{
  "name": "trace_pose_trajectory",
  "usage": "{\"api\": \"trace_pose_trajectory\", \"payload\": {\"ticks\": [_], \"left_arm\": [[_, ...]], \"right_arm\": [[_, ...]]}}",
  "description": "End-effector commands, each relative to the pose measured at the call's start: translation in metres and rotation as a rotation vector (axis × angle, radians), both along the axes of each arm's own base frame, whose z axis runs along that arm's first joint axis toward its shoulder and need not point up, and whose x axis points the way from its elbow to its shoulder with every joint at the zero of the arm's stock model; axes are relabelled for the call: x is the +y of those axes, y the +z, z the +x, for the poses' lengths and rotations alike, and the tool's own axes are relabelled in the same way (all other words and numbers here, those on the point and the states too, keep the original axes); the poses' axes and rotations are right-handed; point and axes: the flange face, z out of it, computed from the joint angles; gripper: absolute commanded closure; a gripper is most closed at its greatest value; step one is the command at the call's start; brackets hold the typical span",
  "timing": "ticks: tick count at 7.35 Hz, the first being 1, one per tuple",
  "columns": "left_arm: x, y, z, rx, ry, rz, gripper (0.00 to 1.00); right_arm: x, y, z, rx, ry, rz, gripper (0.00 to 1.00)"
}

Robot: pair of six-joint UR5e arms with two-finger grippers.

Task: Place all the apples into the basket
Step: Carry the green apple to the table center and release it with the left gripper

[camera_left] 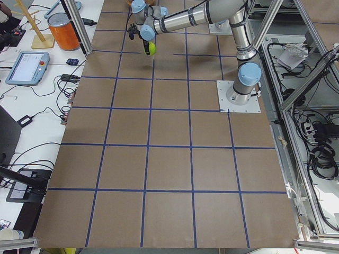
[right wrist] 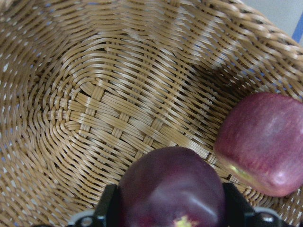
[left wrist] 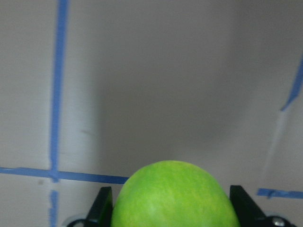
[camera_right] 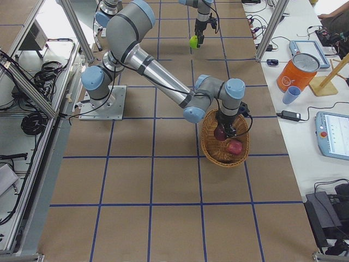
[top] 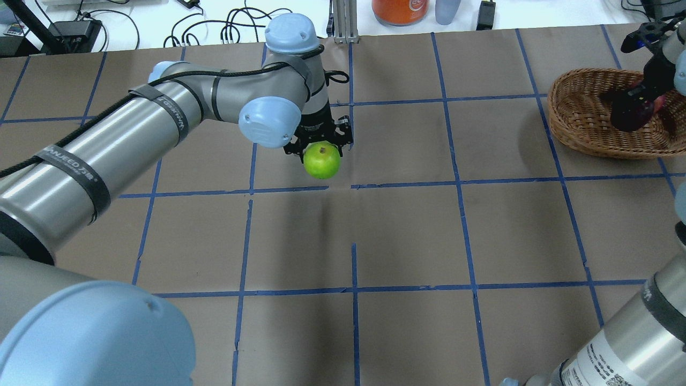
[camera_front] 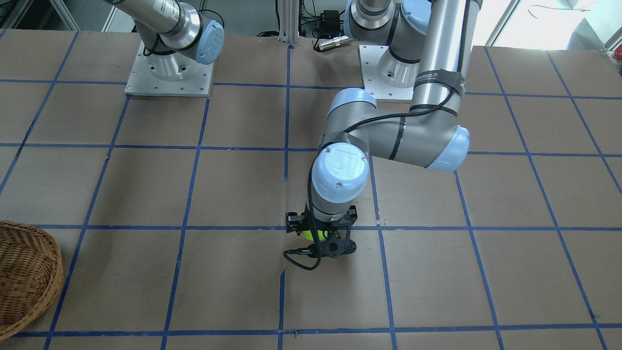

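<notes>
My left gripper [top: 320, 149] is shut on the bright green apple [top: 321, 161], which hangs above the middle of the table; the apple [left wrist: 175, 196] fills the bottom of the left wrist view between the two fingers. The wicker basket [top: 584, 120] sits at the far right. My right gripper [top: 635, 110] is inside it, opening around the dark purple apple [right wrist: 170, 187] just above the basket's floor [right wrist: 94, 109]. A red apple [right wrist: 265, 142] lies in the basket beside it, also visible in the exterior right view as the red apple [camera_right: 235, 146].
An orange canister [top: 399, 6] and a grey cup [top: 447, 8] stand past the table's far edge. The arms' base plates [camera_front: 167, 73] are bolted to the near side. Blue tape lines [top: 353, 185] divide the brown tabletop into squares.
</notes>
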Motion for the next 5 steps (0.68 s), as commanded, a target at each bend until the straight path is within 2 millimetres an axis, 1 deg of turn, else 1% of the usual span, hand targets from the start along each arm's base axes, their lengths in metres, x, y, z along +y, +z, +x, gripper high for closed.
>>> {"api": "trace_pose_trajectory", "payload": {"ticks": [1,2,3,4,5], "left_arm": [[0.036,-0.03,-0.022,0.001,-0.002,-0.001,0.6],[0.033,-0.045,-0.022,0.02,0.005,-0.055,0.43],[0.035,-0.05,-0.022,0.038,0.016,-0.078,0.43],[0.032,-0.044,-0.021,0.042,0.023,-0.089,0.3],[0.03,-0.033,-0.021,0.043,0.051,-0.105,0.0]], "right_arm": [[0.0,0.007,-0.002,0.004,-0.006,0.0,0.0],[0.001,0.016,-0.001,-0.002,-0.008,0.011,0.0],[0.001,0.034,0.004,-0.012,-0.012,0.026,0.0],[0.003,0.042,0.01,-0.035,-0.05,0.056,0.0],[0.004,0.052,0.021,-0.04,-0.065,0.06,0.0]]}}
